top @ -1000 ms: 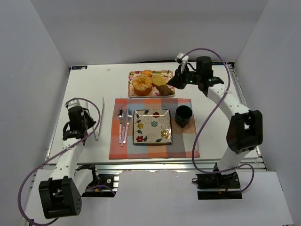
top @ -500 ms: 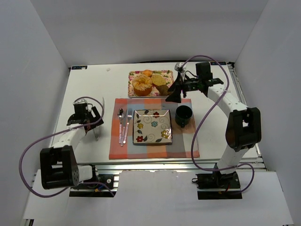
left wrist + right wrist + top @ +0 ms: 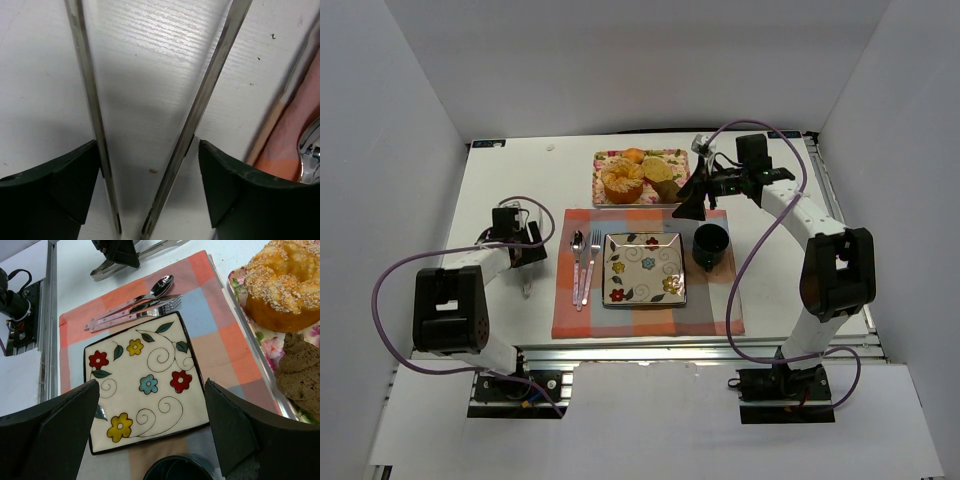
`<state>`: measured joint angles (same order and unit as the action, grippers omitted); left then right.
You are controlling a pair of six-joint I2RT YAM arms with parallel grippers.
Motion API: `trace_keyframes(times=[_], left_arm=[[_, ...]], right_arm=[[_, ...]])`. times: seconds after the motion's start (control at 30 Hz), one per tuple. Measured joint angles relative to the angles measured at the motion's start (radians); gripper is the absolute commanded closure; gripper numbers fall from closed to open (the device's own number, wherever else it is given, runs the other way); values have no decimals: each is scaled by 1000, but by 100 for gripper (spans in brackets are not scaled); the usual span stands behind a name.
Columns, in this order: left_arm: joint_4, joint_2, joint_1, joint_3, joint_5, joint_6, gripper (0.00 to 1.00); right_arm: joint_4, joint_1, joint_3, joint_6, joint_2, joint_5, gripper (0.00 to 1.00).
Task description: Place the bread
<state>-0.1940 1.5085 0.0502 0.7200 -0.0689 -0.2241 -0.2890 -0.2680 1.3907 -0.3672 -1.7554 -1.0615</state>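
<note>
The bread (image 3: 661,170), golden-yellow and oval, lies on the floral tray (image 3: 677,157) at the back, between a ring-shaped loaf (image 3: 622,181) and a dark brown piece (image 3: 673,191). It does not show in the right wrist view. My right gripper (image 3: 688,206) hangs open and holds nothing, just in front of the tray's right end, looking down at the flowered plate (image 3: 145,385). My left gripper (image 3: 148,165) is low over the table at the left. Its jaws stand open around both arms of the metal tongs (image 3: 207,90), with a gap at the right finger (image 3: 250,195).
A checked placemat (image 3: 715,300) carries the square plate (image 3: 644,268), a dark cup (image 3: 710,246) to its right, and a spoon, knife and fork (image 3: 585,265) to its left. A small orange roll (image 3: 634,155) sits at the tray's back. White walls enclose the table.
My left arm has folded back and brought its gripper down over the tongs, opening it from shut. My right gripper has come down from above the tray toward the placemat and opened.
</note>
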Motion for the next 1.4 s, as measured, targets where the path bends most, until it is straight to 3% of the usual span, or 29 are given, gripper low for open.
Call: trace_keyframes(times=[0.23,0.27,0.33,0.37,0.47,0.63,0.7,0.9,1.13,1.4], left_arm=[[-3,12,-17,6,-46,23,31],[-3,12,-18,5,-51,26,41],[7,11,-20,-2,-58,27,46],[12,10,-20,-5,-60,29,55],[22,2,-20,-16,-63,23,69],[-8,-28,-20,-18,-35,-4,83],[-40,-55,-20,-2,-6,-29,80],[-67,-112,-41,170,135,-141,58],[-14,-88,-143,379,273,-275,55],[83,102,-202,579,391,-451,52]], right_arm=[[4,14,0,17,0,0,11],[5,16,0,19,0,0,11],[7,20,0,21,0,0,11],[8,21,0,23,0,0,11],[8,25,0,24,-2,0,11],[8,26,1,25,-7,0,10],[8,28,1,26,-11,-1,11],[7,44,3,27,-19,-1,11],[8,63,7,29,-19,-4,10],[8,80,7,39,-19,-12,11]])
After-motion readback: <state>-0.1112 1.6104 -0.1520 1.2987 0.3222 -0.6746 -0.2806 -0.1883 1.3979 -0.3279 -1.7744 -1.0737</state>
